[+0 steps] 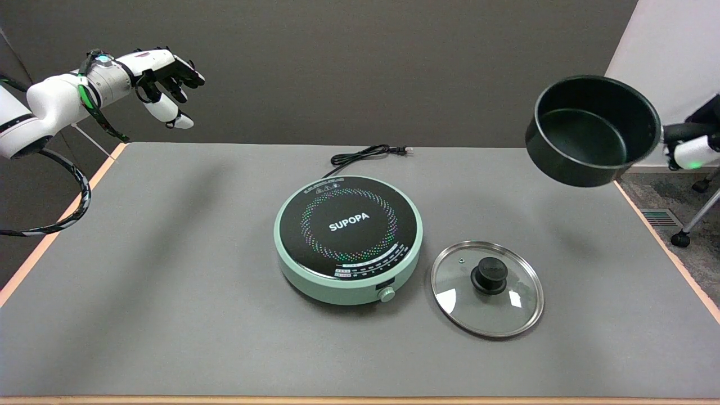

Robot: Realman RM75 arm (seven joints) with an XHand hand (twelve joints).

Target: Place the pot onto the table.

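We see a wide grey desk [169,281] with a pale wooden edge, and on it, near the middle, a round mint-green hotplate [348,239] with a black top that reads SUPOPA and a small knob [387,294] at its near rim. Its black cord [365,154] lies coiled on the desk just behind it, toward the far edge. The black pot [593,131] hangs in the air above the desk's far right corner, clear of the surface and tilted so that we look into its empty inside; its handle [679,132] points to the right. We find the right hand [694,147] at the picture's right edge, only partly in view, its fingers [691,154] clamped on that handle. A glass lid [487,288] with a metal rim lies flat on the desk just to the right of the hotplate, its black knob [489,275] facing up. At the upper left we see the left hand [163,76] held in the air above the desk's far left corner.
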